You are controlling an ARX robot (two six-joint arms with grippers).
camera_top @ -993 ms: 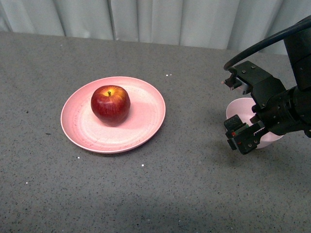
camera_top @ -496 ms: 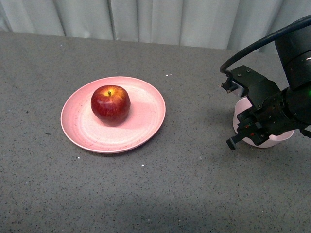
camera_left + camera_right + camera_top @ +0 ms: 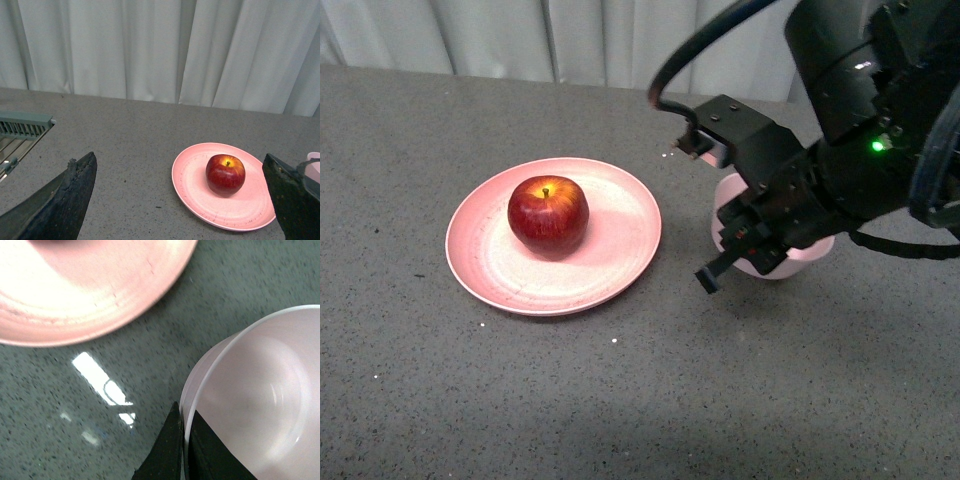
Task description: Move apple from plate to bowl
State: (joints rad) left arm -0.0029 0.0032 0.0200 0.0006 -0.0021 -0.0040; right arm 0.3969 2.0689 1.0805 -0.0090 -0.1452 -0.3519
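**Front view.** The apple stands stem-up on the plate, which lies on the grey speckled table. To the plate's right, with a strip of bare table between them, I see the bowl. It is largely hidden behind my right gripper.

**Right wrist view.** The two dark fingers straddle the bowl's rim, one outside the wall and one inside. They are closed onto it (a pinch on the rim only). The bowl's whitish inside faces the camera, and the plate's edge shows near it. I cannot tell whether the bowl rests on the table or hangs just above it.

**Left wrist view.** My left gripper is spread wide. The apple and plate show between its fingertips, well apart from them. A pale curtain closes the far side of the table.
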